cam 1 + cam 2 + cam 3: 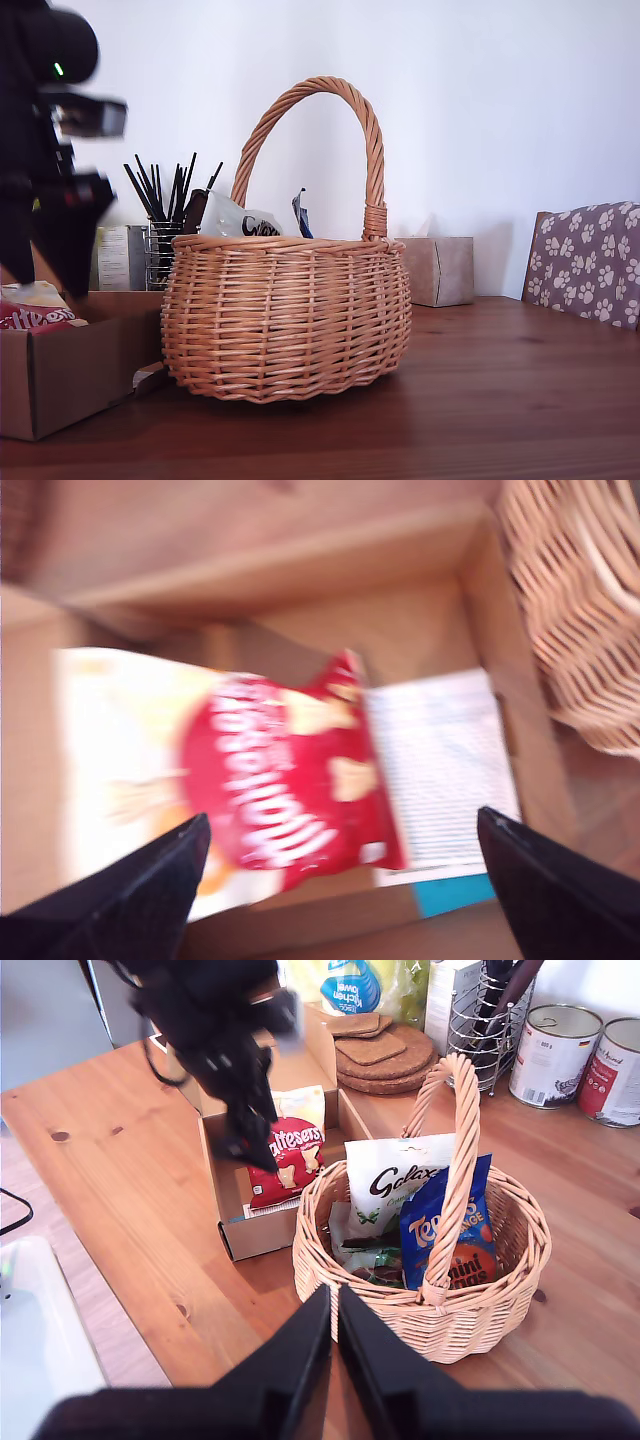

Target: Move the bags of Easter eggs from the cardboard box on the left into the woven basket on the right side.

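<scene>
A red-yellow bag of Easter eggs (290, 780) (35, 315) (290, 1155) lies in the cardboard box (70, 370) (420, 610) (255, 1235) at the exterior view's left. My first gripper (342, 820) hangs open just above that bag, its arm (60, 200) blurred over the box. The woven basket (285, 320) (440, 1325) (580, 610) stands beside the box and holds a white bag (395, 1185) (245, 222) and a dark blue bag (445, 1230) (300, 212). My second gripper (330, 1360) is shut and empty, high above the basket's near side.
A white printed sheet (440, 770) lies in the box beside the red bag. Behind the basket stand a tan tissue box (440, 270), a wire holder of dark utensils (165, 240) (485, 1010), two tins (555, 1055) and cork mats (385, 1050). A paw-print chair back (590, 260) is at the exterior view's right.
</scene>
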You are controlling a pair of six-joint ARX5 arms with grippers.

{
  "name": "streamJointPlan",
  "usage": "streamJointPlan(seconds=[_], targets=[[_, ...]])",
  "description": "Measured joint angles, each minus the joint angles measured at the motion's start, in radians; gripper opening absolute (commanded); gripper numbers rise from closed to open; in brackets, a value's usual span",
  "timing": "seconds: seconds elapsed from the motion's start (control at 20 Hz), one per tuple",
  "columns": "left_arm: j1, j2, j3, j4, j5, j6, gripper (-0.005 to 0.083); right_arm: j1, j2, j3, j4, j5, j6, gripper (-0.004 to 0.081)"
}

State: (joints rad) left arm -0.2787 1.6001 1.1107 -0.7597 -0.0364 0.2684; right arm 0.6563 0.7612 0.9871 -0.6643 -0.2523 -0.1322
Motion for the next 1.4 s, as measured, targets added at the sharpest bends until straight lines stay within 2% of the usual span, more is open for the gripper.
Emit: streamJointPlan(seconds=[0.15, 0.3, 1.2, 1.3, 1.4], targets=[[-0.002, 0.082, 0.000, 0.031, -0.037, -0.004, 0.0783, 0.000, 0.000, 0.000, 0.000, 0.000, 0.000, -0.0012], [-0.002, 0.093, 0.000, 0.064, -0.071, -0.004, 0.0783, 0.000, 0.000, 0.000, 0.000, 0.000, 0.000, -0.0012], [0.002, 0.191, 0.000, 0.125, -0.084, -0.023, 0.0773, 0.000, 0.000, 0.000, 0.010, 0.000, -0.001, -0.0012], [0.002, 0.191, 0.000, 0.126, -0.077, -0.023, 0.0674, 0.000, 0.000, 0.000, 0.009, 0.000, -0.001, -0.0012], [0.002, 0.191, 0.000, 0.128, -0.068, -0.026, 0.0457, 0.000, 0.000, 0.000, 0.010, 0.000, -0.001, -0.0012]])
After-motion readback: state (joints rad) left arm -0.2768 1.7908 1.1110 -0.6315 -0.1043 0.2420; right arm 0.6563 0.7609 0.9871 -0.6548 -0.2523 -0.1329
